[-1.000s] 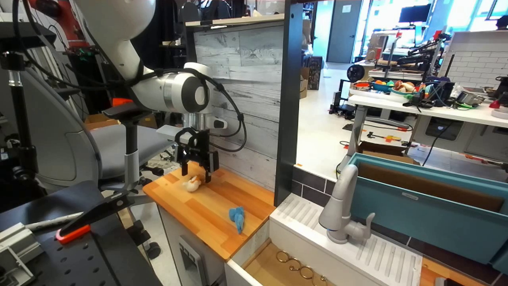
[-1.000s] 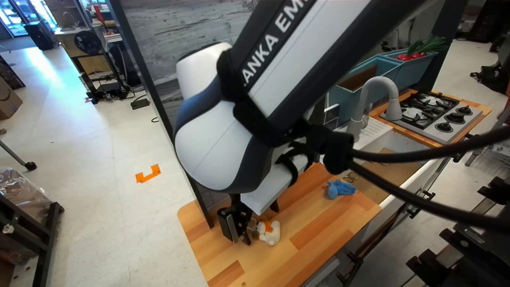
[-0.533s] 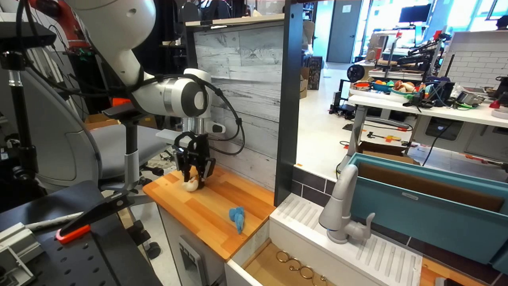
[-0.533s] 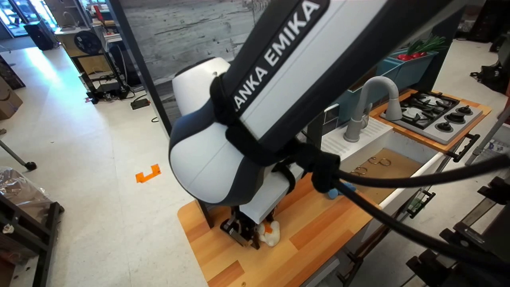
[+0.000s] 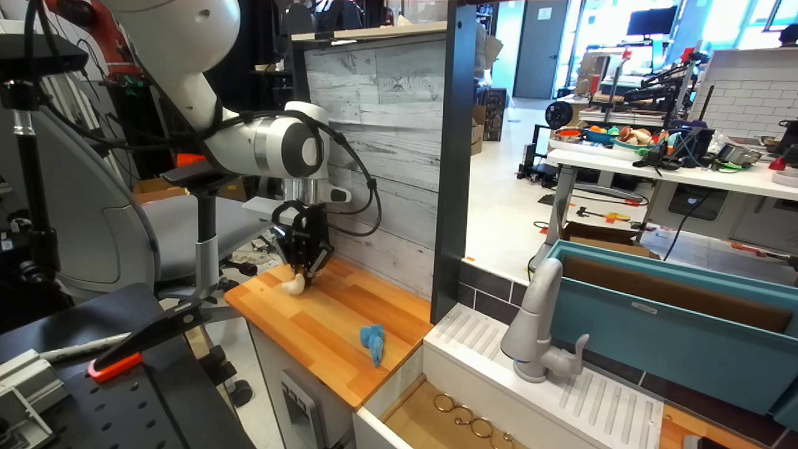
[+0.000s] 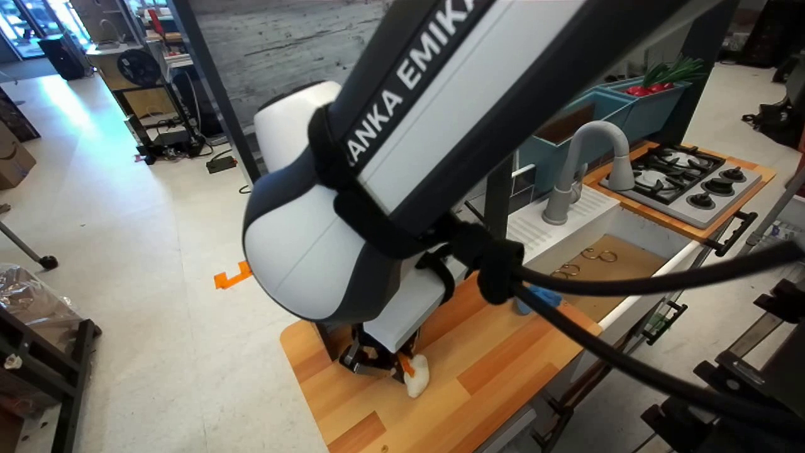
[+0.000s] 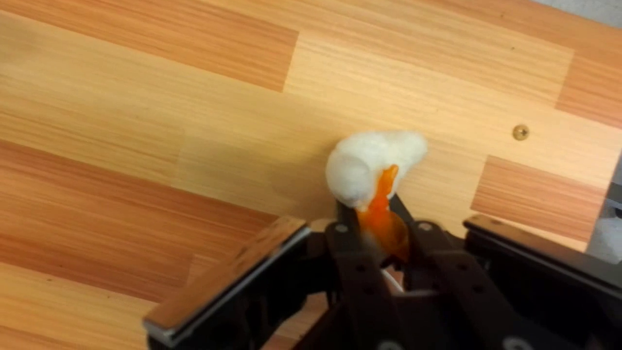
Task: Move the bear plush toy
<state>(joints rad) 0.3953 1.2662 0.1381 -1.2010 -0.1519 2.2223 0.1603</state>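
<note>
Locate the bear plush toy (image 7: 367, 158) in the wrist view: a small, lumpy, off-white plush with an orange band (image 7: 380, 210) running across it. You have it pinched in the gripper (image 7: 373, 206); the orange band lies between the two fingers (image 7: 401, 209), its lower part blurred there. The white body projects beyond the fingertips as a rounded lump joined to a longer one set at an angle. In both exterior views you find the toy low over the wooden worktop (image 5: 324, 337), at the tips of the gripper. You cannot tell whether its underside touches the wood, nor which way it faces.
</note>
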